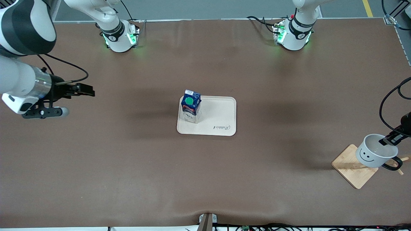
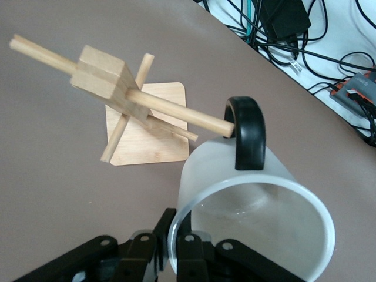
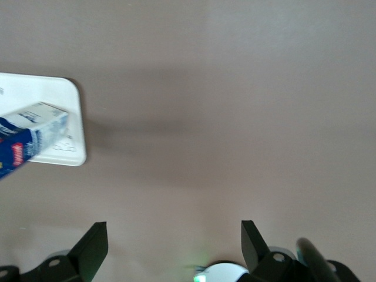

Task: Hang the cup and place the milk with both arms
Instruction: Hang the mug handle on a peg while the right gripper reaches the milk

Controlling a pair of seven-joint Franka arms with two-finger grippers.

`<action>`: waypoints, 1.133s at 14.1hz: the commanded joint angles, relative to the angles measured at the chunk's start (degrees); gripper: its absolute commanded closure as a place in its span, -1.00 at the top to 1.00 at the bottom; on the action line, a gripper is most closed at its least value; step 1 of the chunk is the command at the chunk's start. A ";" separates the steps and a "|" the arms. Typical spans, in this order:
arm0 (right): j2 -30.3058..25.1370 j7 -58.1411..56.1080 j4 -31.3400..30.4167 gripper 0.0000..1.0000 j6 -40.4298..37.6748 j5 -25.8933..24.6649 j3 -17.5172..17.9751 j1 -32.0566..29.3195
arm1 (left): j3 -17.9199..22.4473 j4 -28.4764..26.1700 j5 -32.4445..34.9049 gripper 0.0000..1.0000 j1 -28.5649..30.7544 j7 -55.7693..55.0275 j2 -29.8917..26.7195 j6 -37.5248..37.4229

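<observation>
The white cup (image 1: 372,154) with a smiley face hangs tilted over the wooden rack's base (image 1: 351,168) at the left arm's end of the table. My left gripper (image 1: 390,140) is shut on the cup's rim. In the left wrist view the gripper (image 2: 176,249) pinches the cup (image 2: 258,217), and a rack peg's (image 2: 176,111) tip meets the black handle (image 2: 247,132). The blue milk (image 1: 191,106) stands upright on the cream tray (image 1: 221,115) at mid-table. My right gripper (image 1: 88,90) is open and empty, in the air toward the right arm's end. In the right wrist view (image 3: 173,241) it faces the milk (image 3: 23,147).
The rack has a square block (image 2: 103,79) with crossed pegs over a bamboo base (image 2: 150,126). Cables (image 2: 305,41) lie off the table edge near the rack. The brown table cover (image 1: 128,166) spreads around the tray.
</observation>
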 commanded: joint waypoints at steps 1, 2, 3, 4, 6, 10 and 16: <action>0.94 7.88 0.66 1.00 0.09 2.97 -0.31 2.92 | -0.41 1.26 0.77 -1.00 0.83 0.28 0.43 0.10; 1.12 9.99 0.57 1.00 0.70 3.15 -0.31 4.41 | -0.41 1.17 0.69 -1.00 1.44 0.29 0.43 0.10; 1.47 13.14 0.14 1.00 1.84 3.16 -0.31 6.69 | -0.41 1.17 0.77 -1.00 1.97 0.29 0.69 0.71; 1.74 17.44 -1.00 1.00 4.29 3.16 -0.31 9.24 | -0.41 0.91 0.77 -1.00 2.41 0.90 1.04 1.32; 1.91 24.57 -3.46 1.00 9.56 3.16 -0.31 13.90 | -0.41 0.64 0.69 -1.00 3.55 2.74 1.30 1.33; 5.86 38.97 -3.74 1.00 18.43 3.86 -0.31 21.99 | -0.41 0.64 0.69 -1.00 3.47 2.66 2.18 1.33; 11.05 49.12 -3.65 1.00 27.51 3.86 -0.31 28.59 | -0.85 0.91 0.77 1.00 2.50 2.66 2.27 1.24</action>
